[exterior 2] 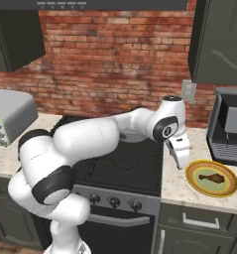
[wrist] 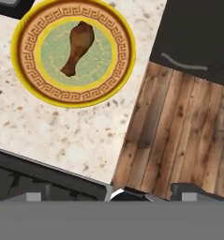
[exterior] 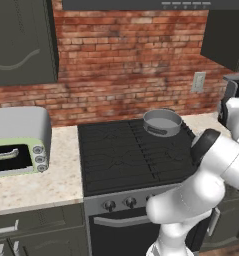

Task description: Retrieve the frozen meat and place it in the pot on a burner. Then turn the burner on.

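Item — frozen meat (wrist: 77, 47): a brown drumstick-shaped piece, lay in the green centre of a round yellow-rimmed plate (wrist: 123, 70) with a key-pattern border. The plate sat on the speckled counter (wrist: 62, 136) to the right of the cooktop (exterior: 126, 155), near the counter's front edge; in the right base view the meat (exterior 2: 211, 177) was small and its shape hard to read.

Item — pot (exterior: 162, 122): round, grey, shallow, stood on the back right burner (exterior: 161, 135) of the black grated cooktop. In the right base view the arm's forearm hid it almost wholly.

Item — gripper (exterior 2: 180, 159): hung over the counter between the cooktop's right edge and the plate, pointing down, above and apart from the meat. Its fingers were spread wide, holding nothing; in the hand view the two light-grey tips showed above a grey band along the lower edge, one at each side.

Item — stove knobs (exterior 2: 115, 202): a row of round grey ones on the front panel, partly hidden by the arm in the left base view.

Item — toaster oven (exterior: 18, 142): grey and pale green, on the left counter, cut off at the frame's edge.

Item — coffee machine (exterior 2: 230, 131): dark, behind the plate — right side cropped.

Item — wood floor (wrist: 179, 126): seen past the counter's edge.
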Available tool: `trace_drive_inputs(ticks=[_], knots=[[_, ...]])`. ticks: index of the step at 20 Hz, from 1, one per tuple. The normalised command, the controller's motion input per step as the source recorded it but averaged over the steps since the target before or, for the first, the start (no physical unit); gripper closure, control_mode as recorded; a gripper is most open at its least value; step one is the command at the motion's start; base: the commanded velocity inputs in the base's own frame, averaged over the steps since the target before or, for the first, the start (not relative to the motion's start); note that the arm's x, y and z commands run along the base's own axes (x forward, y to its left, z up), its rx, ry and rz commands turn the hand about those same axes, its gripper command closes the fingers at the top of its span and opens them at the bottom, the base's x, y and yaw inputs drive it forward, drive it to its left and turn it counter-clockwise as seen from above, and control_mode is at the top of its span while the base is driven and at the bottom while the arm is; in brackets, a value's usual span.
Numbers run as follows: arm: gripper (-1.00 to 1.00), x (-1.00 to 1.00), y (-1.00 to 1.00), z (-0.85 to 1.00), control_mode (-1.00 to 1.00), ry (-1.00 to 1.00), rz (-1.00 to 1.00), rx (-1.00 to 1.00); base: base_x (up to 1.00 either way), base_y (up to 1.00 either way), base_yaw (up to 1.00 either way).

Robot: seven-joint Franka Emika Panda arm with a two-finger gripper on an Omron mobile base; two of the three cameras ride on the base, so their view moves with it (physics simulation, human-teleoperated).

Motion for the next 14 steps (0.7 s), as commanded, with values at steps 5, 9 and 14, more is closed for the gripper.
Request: trace_drive_inputs(ticks=[5,9,14], knots=[[-1.0,0.17,-0.52,-0.3,-1.0,0.0,0.01,0.04,0.0,0.0,0.0],[-1.0,0.22,-0.21,-0.21,-1.0,0.0,0.02,0.0,0.0,0.0,0.0],[-1.0,0.26,-0.44,-0.21,-1.0,0.0,0.02,0.02,0.0,0.0,0.0]])
